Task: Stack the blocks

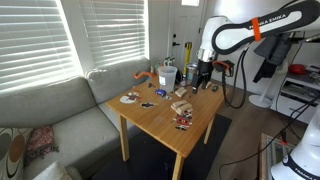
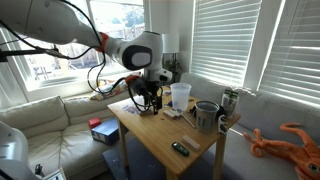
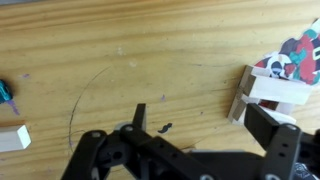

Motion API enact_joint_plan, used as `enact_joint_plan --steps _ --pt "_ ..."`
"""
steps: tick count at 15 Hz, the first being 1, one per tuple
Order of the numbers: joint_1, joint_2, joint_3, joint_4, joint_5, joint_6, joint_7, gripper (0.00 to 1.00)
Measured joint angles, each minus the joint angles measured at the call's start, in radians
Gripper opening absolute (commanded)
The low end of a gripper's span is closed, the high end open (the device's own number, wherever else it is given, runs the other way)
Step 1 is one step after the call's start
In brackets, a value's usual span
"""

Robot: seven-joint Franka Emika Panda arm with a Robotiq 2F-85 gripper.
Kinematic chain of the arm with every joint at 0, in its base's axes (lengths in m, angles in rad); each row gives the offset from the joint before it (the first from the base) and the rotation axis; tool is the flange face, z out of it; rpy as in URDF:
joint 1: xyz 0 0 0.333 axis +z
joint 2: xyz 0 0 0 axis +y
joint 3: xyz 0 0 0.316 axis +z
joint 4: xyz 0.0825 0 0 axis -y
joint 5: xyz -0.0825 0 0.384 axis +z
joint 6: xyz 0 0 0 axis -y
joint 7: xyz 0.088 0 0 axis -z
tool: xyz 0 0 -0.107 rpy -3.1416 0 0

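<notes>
One block (image 3: 275, 92) lies just beside a finger of the pincer (image 3: 195, 112), which is open and empty, and another block (image 3: 12, 138) lies far to its other side, so I think it is picking one and must next move over the near block and close.

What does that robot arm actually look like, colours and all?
The arm is glossy white, built of rounded tube-like segments, with an orange band and dark lettering on one link. Its gripper is black and two-fingered; dark cables hang beside it.
</notes>
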Motion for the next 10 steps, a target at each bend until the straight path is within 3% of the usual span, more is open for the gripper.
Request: enact_joint_plan --steps 10 --pt "0.042 0.003 0.097 -0.016 0.017 0.0 0.107 1.0"
